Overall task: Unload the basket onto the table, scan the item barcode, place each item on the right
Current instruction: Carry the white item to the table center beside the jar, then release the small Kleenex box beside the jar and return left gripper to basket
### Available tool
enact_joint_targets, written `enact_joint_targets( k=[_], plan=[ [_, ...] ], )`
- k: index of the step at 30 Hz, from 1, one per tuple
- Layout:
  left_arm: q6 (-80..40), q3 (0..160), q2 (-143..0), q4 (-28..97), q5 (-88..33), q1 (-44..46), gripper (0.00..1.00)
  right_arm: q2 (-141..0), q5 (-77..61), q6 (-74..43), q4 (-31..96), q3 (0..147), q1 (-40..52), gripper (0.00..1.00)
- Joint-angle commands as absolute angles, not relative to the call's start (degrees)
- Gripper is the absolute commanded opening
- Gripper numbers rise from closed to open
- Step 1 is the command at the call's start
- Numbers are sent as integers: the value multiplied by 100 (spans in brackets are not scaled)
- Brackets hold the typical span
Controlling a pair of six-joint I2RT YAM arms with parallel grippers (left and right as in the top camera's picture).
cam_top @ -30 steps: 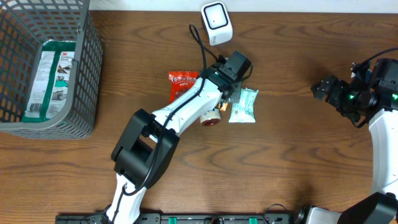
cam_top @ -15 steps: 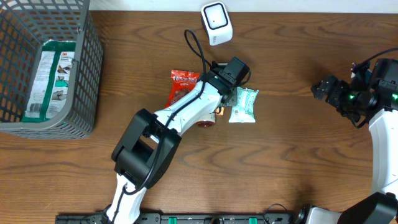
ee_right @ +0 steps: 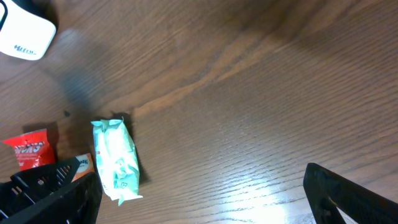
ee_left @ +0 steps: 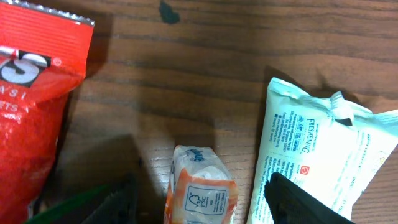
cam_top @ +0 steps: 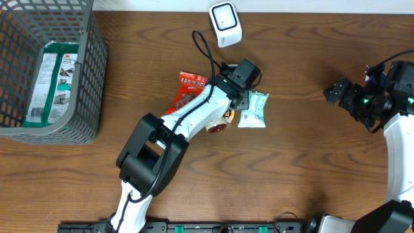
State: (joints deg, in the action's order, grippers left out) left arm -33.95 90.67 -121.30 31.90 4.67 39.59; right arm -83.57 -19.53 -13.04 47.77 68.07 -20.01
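The left end effector (ee_left: 199,200) hangs low over the brown wood-grain bench (cam_top: 291,168) near its middle. Its two dark fingers (ee_left: 119,200) stand well apart, and it grips nothing. Between them sits the small orange-and-white packet (ee_left: 200,182), with a gap of bare wood showing on each side. It appears to rest on the bench, though the wrist view cuts off its lower end. Its printed label faces the camera but is too blurred to read.

Just beside that packet, on the right in the wrist view, lies the mint-green soft pack of wipes (ee_left: 323,155), with its crimped end pointing away from the arm. On the other side lies the red foil snack packet (ee_left: 31,106), which has white lettering. From overhead the three things lie close together, partly under the left arm.

The white box-shaped barcode scanner (cam_top: 224,24) stands at the far edge of the bench, well apart from the group. The black cable near it belongs to the left arm.

The right end effector (ee_right: 202,179) is raised over the right side of the bench, fully spread and empty (only bare wood shows between its fingers).

At the far left stands the grey wire-mesh basket (cam_top: 90,77) with a green-and-white flat package (cam_top: 52,81) lying inside.
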Motion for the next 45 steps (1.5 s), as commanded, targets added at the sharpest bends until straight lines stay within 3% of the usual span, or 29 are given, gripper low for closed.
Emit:
enact_joint_targets(
  k=[1, 9, 17, 22, 26, 28, 31, 37, 45],
  plan=[
    [-2829, 9378, -12158, 3223, 523, 3957, 68, -8370, -1955, -1363, 4781, 6766, -1977, 99],
    [-2355, 10930, -12081, 4772, 521, 3669, 68, -8370, -1957, -1363, 4779, 6766, -1977, 99],
    [-1870, 13111, -12075, 6805, 526, 2799, 68, -8370, -1957, -1365, 4770, 6766, -1863, 99],
    [-1649, 15098, -12075, 7865, 781, 1601, 68, -8370, -1953, -1363, 4716, 6766, -1573, 99],
    [-1649, 15944, -12075, 8036, 862, 342, 68, -8370, -1798, -1365, 4694, 6766, -1367, 99],
    [-1625, 15950, -12079, 8036, 860, -497, 80, -8370, -1715, -1365, 4698, 6766, -1243, 99],
    [-1559, 15753, -12105, 8055, 854, -1251, 88, -8370, -1695, -1365, 4692, 6766, -1111, 99],
    [-1192, 15192, -12154, 8097, 344, -2290, 89, -8405, -1695, -1365, 4637, 6766, -969, 99],
    [104, 13797, -12156, 7638, 346, -2530, 90, -8571, -1695, -1365, 4604, 6766, -849, 99]
  ],
)
